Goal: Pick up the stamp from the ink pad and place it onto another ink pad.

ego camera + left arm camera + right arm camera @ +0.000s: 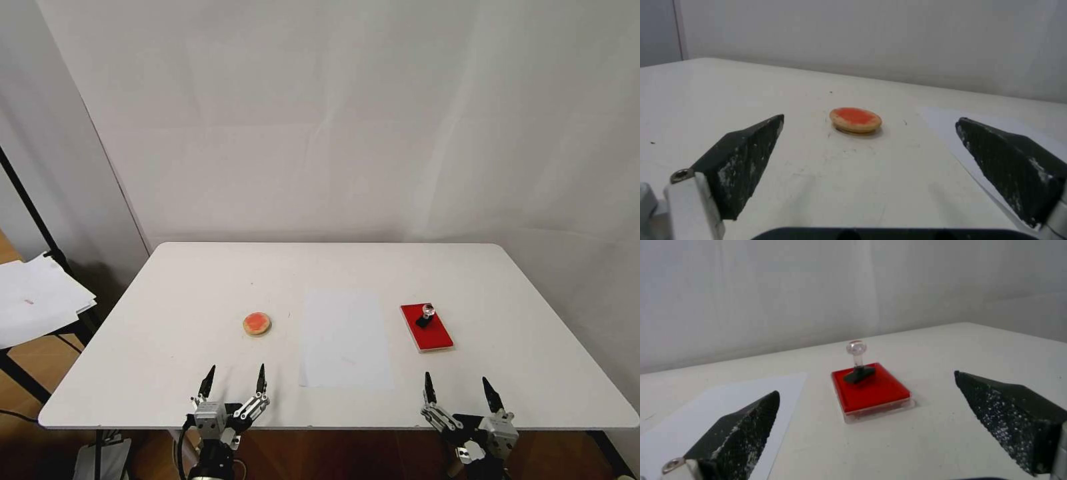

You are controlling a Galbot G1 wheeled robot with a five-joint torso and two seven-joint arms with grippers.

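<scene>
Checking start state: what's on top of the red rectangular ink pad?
The stamp stands upright on the red ink pad, black base down, clear knob up, toward the pad's far end. The patch of ink under its base is covered. Both grippers are open, apart from it.

White worktop (200, 280) w/ rounded corners. On it: round ink pad (257, 324) left, paper sheet (345, 337) centre, red rectangular ink pad (433, 333) right.

Lab-like test setup: white table (173, 373), white backdrop curtain (333, 113).

Matt white table (200, 373), clear-knobbed stamp (857, 366)
</scene>
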